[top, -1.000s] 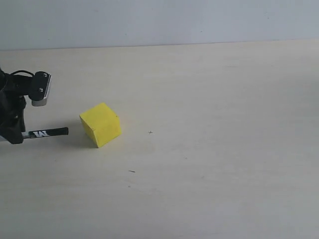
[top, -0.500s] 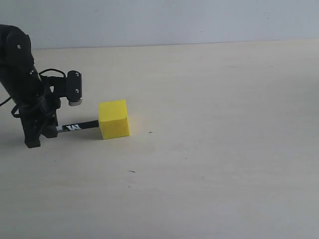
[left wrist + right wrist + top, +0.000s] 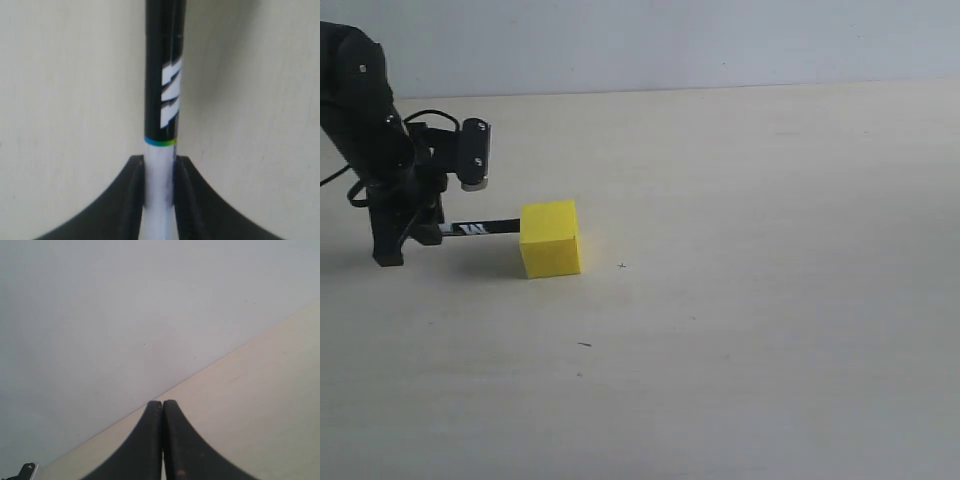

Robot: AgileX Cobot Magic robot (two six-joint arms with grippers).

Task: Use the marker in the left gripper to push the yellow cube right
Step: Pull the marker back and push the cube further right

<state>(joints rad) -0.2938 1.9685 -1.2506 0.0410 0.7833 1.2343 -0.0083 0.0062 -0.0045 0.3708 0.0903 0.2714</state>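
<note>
The yellow cube [image 3: 551, 238] rests on the pale table [image 3: 740, 300], left of the middle. A slim marker [image 3: 480, 227] lies level just above the table, its black end touching the cube's left face. My left gripper [image 3: 432, 232] is shut on the marker's white barrel [image 3: 159, 175], with the black lettered label [image 3: 165, 90] sticking out beyond the fingers. The cube does not show in the left wrist view. My right gripper [image 3: 162, 405] is shut with nothing in it, pointing at the wall and table edge; it is outside the exterior view.
The black left arm [image 3: 365, 110] with its grey-tipped camera module [image 3: 475, 160] stands at the far left. A grey wall [image 3: 640, 40] closes off the table's back. Small dark specks [image 3: 584, 345] mark the table's surface.
The left arm swung in from the left edge and brought the marker's tip against the cube. The cube turned square-on and slid right, then barely moved over the last half second.
</note>
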